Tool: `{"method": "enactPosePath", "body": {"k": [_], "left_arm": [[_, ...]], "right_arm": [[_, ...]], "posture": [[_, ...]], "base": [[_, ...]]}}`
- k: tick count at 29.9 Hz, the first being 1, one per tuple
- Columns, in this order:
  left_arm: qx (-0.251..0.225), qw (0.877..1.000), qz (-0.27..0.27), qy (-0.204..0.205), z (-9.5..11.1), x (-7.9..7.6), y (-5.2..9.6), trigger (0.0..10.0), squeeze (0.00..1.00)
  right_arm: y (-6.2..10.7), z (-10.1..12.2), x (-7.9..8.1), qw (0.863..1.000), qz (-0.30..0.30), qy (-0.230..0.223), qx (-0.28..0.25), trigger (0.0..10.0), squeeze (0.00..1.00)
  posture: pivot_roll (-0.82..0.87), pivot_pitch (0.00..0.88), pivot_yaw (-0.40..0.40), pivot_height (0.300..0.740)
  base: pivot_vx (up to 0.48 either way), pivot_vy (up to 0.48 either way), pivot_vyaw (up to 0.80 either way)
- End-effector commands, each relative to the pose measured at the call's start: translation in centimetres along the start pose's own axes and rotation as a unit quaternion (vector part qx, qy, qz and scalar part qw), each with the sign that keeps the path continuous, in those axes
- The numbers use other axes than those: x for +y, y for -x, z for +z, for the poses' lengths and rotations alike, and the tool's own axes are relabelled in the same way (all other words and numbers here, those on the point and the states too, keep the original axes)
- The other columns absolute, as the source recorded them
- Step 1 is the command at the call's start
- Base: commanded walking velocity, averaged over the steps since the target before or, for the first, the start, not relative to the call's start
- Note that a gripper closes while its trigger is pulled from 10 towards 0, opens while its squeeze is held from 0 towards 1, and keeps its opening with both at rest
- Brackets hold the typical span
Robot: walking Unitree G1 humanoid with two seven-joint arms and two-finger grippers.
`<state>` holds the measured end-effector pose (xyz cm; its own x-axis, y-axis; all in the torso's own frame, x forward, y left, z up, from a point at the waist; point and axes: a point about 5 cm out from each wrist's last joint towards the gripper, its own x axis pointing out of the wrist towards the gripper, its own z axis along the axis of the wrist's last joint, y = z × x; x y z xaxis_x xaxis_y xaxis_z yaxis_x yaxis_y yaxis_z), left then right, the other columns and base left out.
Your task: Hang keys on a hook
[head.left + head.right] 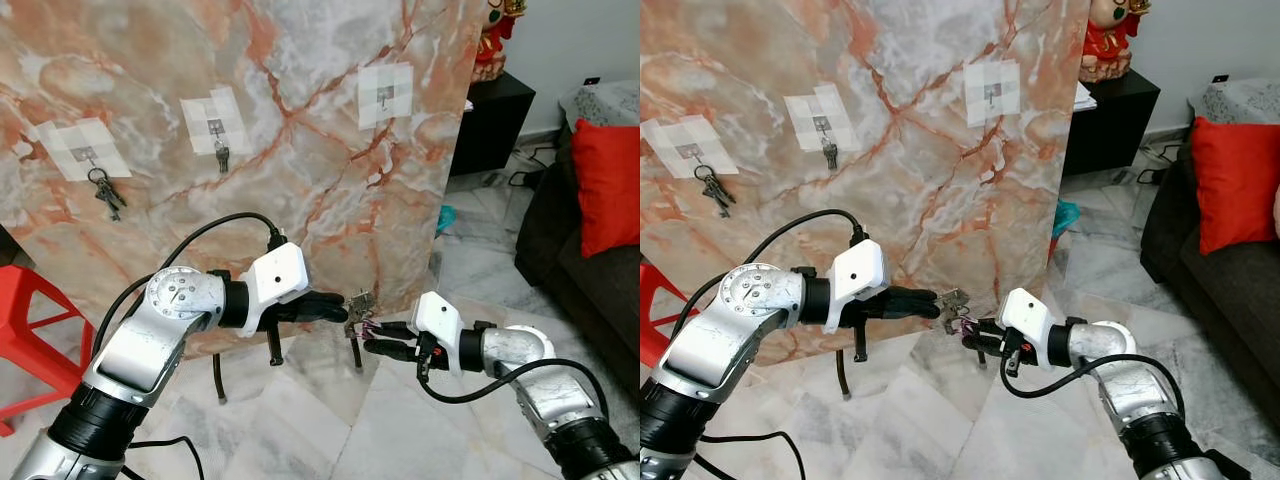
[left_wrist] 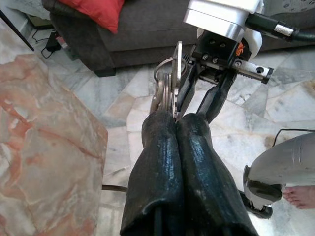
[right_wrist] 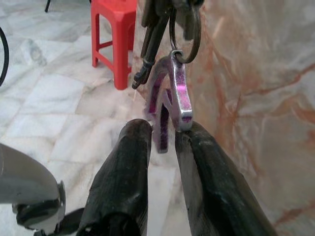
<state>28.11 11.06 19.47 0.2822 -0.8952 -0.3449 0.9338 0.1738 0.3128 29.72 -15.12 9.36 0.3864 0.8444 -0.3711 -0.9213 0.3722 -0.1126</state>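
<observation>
Because the key bunch (image 1: 357, 313) is a loose set of metal parts on a ring, I judge it light, rigid in each piece, but free to swing and slippery on smooth faces; the flat of a key or the carabiner body is the secure place to hold.

Left eye view: my left claw (image 1: 342, 304) and right claw (image 1: 372, 340) meet at the bunch, near the centre, in front of the marble panel (image 1: 300, 150). The panel carries three taped hooks: the far-left hook (image 1: 88, 155) holds one bunch, the middle hook (image 1: 218, 128) holds one key, the right hook (image 1: 384, 95) is free. One red stool (image 1: 25, 330) stands at the left.

Right eye view: same arrangement; both claws touch the bunch.

Left wrist view: my left claw's fingers (image 2: 162, 147) are pressed together on the key blades below the ring (image 2: 165, 69).

Right wrist view: my right claw's fingers (image 3: 128, 147) stand slightly apart, flanking the purple carabiner (image 3: 172, 98); whether they grip it I cannot tell.
</observation>
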Motion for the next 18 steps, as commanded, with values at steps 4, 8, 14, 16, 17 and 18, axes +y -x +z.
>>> {"method": "enactPosePath", "body": {"k": [4,8,14,16,17,18], "left_arm": [[-0.004,1.0,-0.006,-0.014,0.7,-0.1,0.1,10.0,0.0],[-0.001,1.0,-0.006,-0.013,0.5,-0.2,0.1,10.0,0.0],[-0.001,1.0,-0.005,-0.011,0.5,-0.2,0.0,10.0,0.0],[0.0,1.0,-0.004,-0.011,0.4,-0.1,0.0,10.0,0.0],[0.001,1.0,-0.003,-0.011,0.4,-0.1,0.0,10.0,0.0],[0.001,1.0,-0.003,-0.011,0.4,-0.1,0.0,10.0,0.0]], "right_arm": [[-0.1,0.5,-1.1,0.999,-0.038,0.015,-0.003,10.0,0.0],[0.2,0.4,-1.5,0.999,-0.051,0.014,-0.001,10.0,0.0],[0.6,0.1,-1.7,0.998,-0.057,0.012,0.004,10.0,0.0],[0.7,0.1,-1.8,0.998,-0.059,0.012,0.003,10.0,0.0],[0.7,0.1,-1.8,0.998,-0.062,0.01,0.001,10.0,0.0],[0.8,0.0,-1.9,0.998,-0.065,0.009,0.001,10.0,0.0]], "posture": [[0.1,0.036,0.047,0.74],[0.1,0.041,0.045,0.74],[0.1,0.046,0.043,0.74],[0.1,0.047,0.043,0.74],[0.1,0.047,0.043,0.74],[0.1,0.047,0.043,0.74]], "base": [[0.0,0.0,0.0],[0.0,0.0,0.0],[0.0,0.0,0.0],[0.0,0.0,0.0],[0.0,0.0,0.0],[0.0,0.0,0.0]]}}
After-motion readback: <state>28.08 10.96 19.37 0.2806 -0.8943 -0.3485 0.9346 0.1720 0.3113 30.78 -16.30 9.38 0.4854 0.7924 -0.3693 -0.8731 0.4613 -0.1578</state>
